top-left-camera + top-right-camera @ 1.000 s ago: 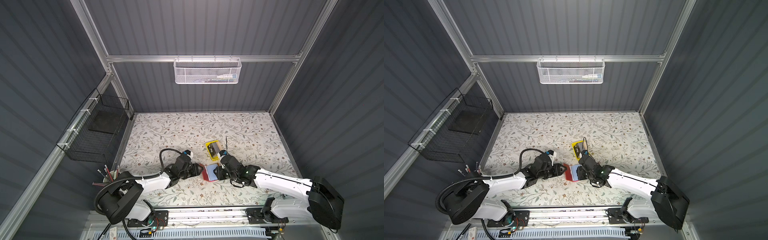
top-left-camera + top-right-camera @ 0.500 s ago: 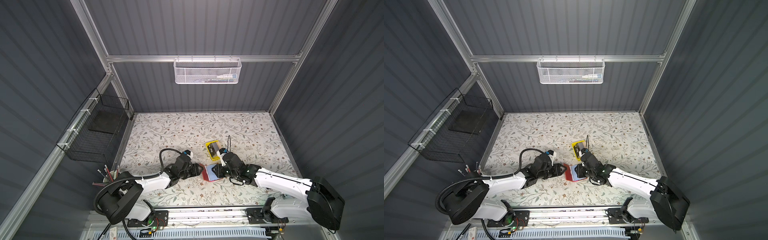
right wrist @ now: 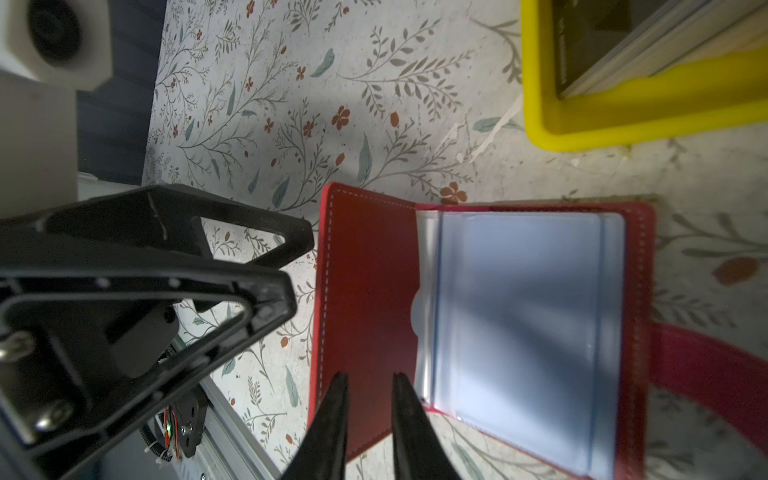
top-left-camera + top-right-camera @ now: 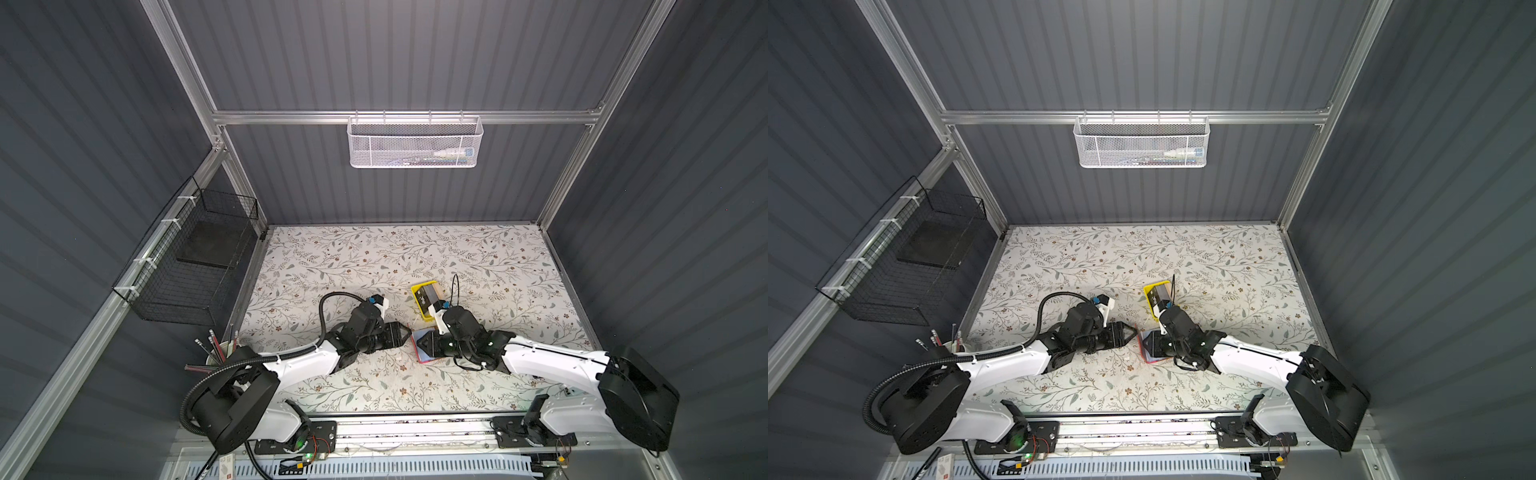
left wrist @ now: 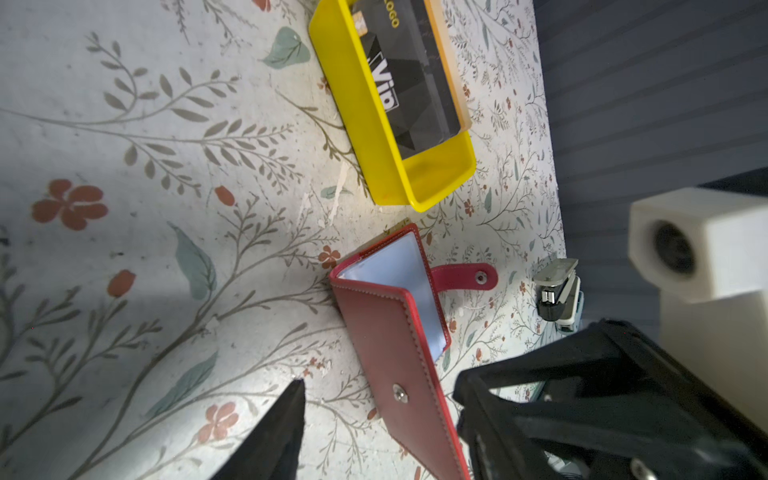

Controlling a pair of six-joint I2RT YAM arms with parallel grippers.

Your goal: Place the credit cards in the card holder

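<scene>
The red card holder [image 3: 365, 270] lies open on the flowered table near the front middle, also seen in both top views [image 4: 424, 358] [image 4: 1148, 358]. Its clear pocket [image 3: 519, 311] looks pale blue, and its cover [image 5: 390, 332] stands tilted up. The credit cards, a black "VIP" one [image 5: 407, 83] on top, lie stacked in the yellow tray [image 5: 353, 104] just behind. My left gripper [image 4: 402, 332] is open beside the cover's free edge, touching nothing. My right gripper [image 3: 370, 399] hovers over the cover's inner face, its jaws a narrow gap apart with nothing between them.
The strap with its snap [image 5: 465, 276] sticks out from the holder's far side. A pencil cup [image 4: 216, 353] stands at the front left corner. A black wire basket [image 4: 195, 257] hangs on the left wall and a white mesh basket [image 4: 415, 143] on the back wall.
My left gripper's jaws have spread wider beside the cover. My right gripper's jaws have narrowed and its wrist has shifted slightly left, towards the cover. The holder stays in place.
</scene>
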